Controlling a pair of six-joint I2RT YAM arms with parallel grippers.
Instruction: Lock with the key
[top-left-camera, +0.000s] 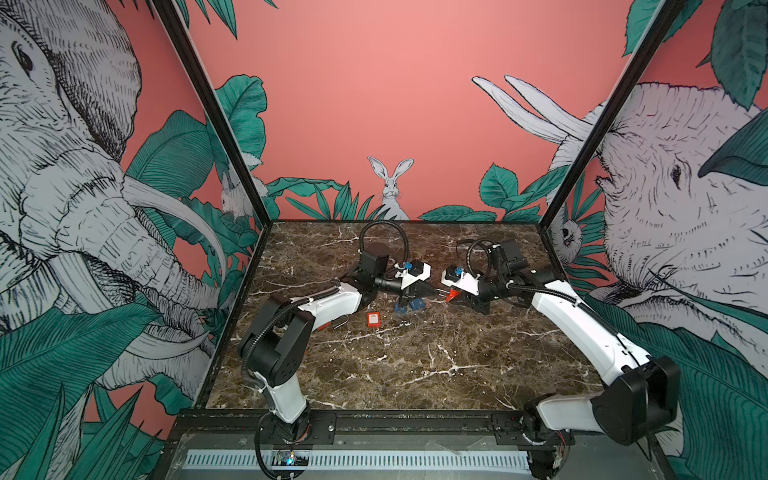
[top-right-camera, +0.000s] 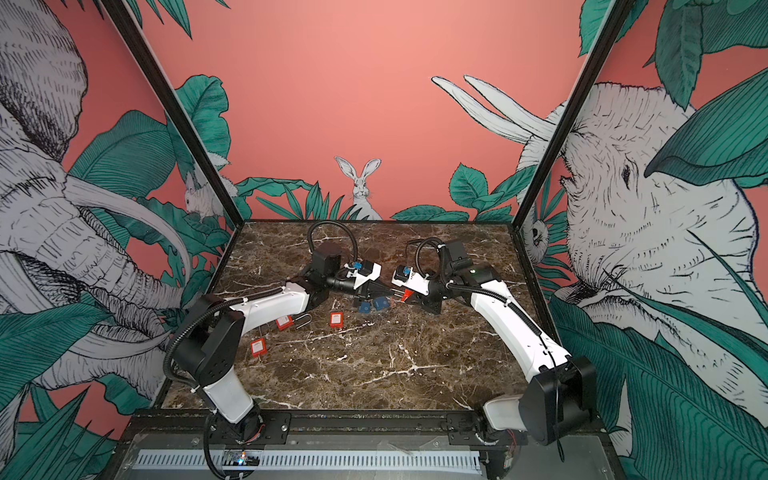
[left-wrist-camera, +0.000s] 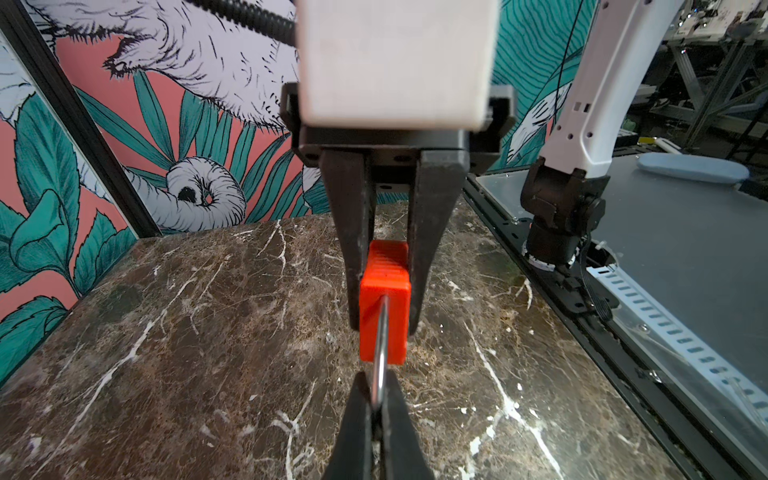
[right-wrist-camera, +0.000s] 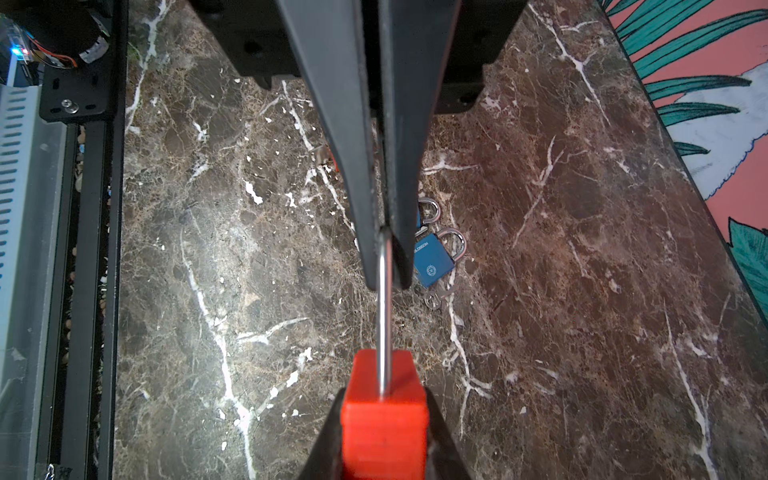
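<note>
The worktop (left-wrist-camera: 166, 332) looks like polished stone: dark brown marble veined in white, smooth with a soft sheen. The red padlock (left-wrist-camera: 384, 299) has a matt plastic body, ribbed along one side. Its shackle (right-wrist-camera: 385, 316) is thin bright metal, smooth and glossy. The left gripper (left-wrist-camera: 376, 401) and right gripper (left-wrist-camera: 384, 326) are black matt plastic, faintly scuffed. A blue padlock (right-wrist-camera: 432, 259) has a smooth satin coat and a polished metal loop, and the key (right-wrist-camera: 434, 300) beside it is dull silver metal. The arm shell (top-left-camera: 332, 305) is glossy white plastic, the cable conduit (left-wrist-camera: 257, 21) is ribbed black plastic, and the walls (top-left-camera: 374, 83) carry a matt print.
</note>
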